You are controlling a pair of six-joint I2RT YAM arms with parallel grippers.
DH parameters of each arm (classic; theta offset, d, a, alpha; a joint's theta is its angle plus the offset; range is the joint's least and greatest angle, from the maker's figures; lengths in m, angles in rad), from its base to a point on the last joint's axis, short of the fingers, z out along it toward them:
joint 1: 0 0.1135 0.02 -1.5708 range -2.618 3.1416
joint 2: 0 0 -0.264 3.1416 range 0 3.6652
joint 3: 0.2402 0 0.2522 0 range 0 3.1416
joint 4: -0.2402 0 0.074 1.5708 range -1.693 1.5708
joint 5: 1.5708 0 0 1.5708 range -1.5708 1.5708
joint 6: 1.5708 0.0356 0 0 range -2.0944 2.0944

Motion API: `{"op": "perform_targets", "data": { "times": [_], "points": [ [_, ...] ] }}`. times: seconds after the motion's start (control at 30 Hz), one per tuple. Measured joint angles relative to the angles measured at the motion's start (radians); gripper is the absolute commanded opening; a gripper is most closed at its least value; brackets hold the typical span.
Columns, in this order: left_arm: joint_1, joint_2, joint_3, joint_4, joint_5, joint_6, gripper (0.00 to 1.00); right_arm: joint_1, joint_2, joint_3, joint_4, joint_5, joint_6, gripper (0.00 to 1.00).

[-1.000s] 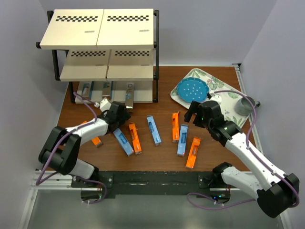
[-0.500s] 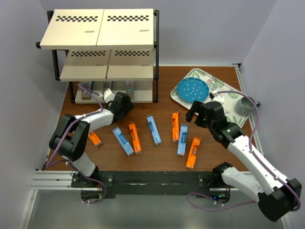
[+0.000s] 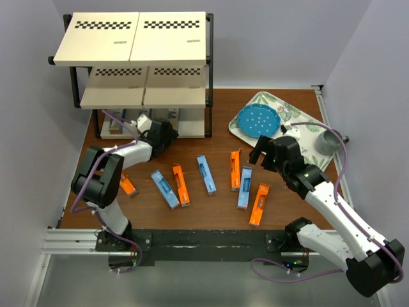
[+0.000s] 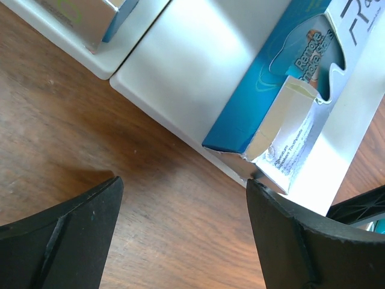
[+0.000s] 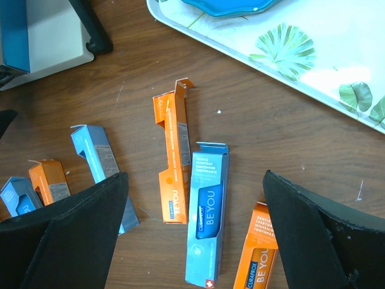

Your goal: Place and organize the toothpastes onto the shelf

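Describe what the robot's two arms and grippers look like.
The left arm and right arm have white link shells and black joints, each trailed by a thin purple cable. The left gripper and right gripper carry broad, matte black, wedge-shaped fingers. No markings show.

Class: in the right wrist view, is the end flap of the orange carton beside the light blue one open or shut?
Open: on the long orange cardboard carton, the end flap sticks out untucked.
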Motion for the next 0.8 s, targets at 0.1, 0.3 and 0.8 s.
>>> {"op": "perform_targets", "data": {
  "times": [0.1,0.3,0.8],
  "points": [
    [0.0,0.01,0.004,0.005,0.005,0.0,0.88,0.0,0.0,0.0,0.0,0.0,0.0,0.99],
    [0.004,0.026,0.016,0.009,0.015,0.0,0.88,0.0,0.0,0.0,0.0,0.0,0.0,0.98],
    [0.015,0.035,0.033,0.026,0.05,0.012,0.89,0.0,0.0,0.0,-0.001,-0.001,0.0,0.99]
  ]
}}
